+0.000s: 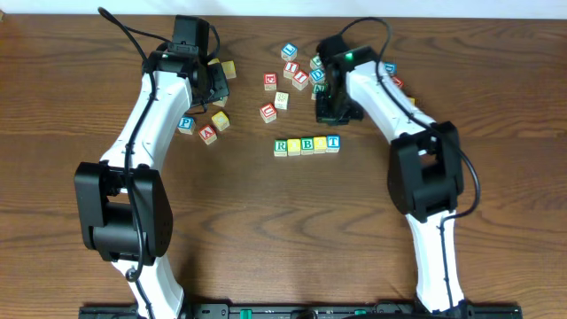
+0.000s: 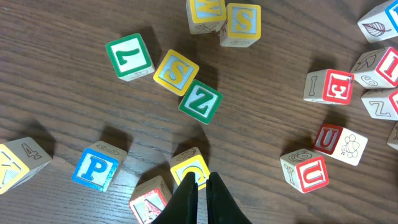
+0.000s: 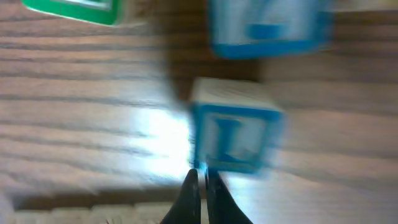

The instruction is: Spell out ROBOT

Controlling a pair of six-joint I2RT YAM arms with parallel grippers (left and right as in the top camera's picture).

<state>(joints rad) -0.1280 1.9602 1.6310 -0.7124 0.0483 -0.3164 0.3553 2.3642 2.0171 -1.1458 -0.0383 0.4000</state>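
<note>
Left gripper (image 2: 199,182) pinched narrow, empty, tips at yellow O block (image 2: 191,165) toward table's (image 1: 266,230) far-left; right gripper (image 3: 200,177) narrow, empty, by blue L block (image 3: 235,138); letter row (image 1: 306,143) mid-table

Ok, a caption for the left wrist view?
Shut left claw at a yellow block, blue P block beside it.

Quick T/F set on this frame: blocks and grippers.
1. The block row runs from R to T. True.
2. The P block is red. False: blue.
3. The left gripper is wide open. False: fingers together, at a yellow block.
4. The Z block is green. True.
5. The right wrist view is sharp. False: blurred, with a blue L block ahead of the right gripper.
</note>
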